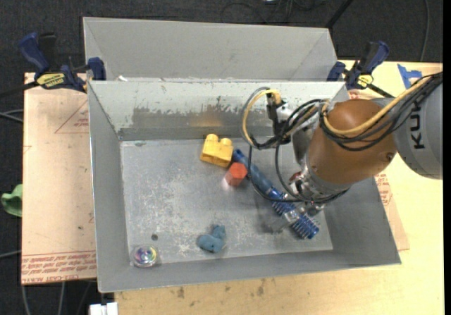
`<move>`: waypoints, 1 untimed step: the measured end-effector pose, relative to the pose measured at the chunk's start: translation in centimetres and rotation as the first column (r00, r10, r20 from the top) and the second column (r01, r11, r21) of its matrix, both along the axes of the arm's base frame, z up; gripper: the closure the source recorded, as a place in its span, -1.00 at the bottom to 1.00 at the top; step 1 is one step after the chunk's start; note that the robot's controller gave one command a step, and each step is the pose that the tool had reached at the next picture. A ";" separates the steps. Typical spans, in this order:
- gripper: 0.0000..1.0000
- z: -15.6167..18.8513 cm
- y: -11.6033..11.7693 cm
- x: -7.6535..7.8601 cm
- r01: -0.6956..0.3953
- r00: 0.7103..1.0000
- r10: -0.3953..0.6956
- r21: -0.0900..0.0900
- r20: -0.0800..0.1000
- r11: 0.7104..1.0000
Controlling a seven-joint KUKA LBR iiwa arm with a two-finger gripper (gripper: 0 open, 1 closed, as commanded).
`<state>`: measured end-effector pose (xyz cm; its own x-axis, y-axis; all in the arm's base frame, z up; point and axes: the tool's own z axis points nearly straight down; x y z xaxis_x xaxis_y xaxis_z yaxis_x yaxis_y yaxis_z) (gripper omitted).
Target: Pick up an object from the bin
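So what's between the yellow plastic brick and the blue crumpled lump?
Nothing: the camera view shows bare grey bin floor between the yellow plastic brick and the blue crumpled lump. The small orange block sits just right of that stretch.

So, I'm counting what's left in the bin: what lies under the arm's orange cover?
A long blue brush-like thing runs to the left of the orange cover, not under it; what looks like its bristled end lies below. The cover hides anything beneath.
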<state>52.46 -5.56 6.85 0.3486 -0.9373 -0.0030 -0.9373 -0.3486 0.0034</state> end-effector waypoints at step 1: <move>-1.00 0.1 3.4 2.7 0.047 0.999 -0.047 0.002 0.006 0.999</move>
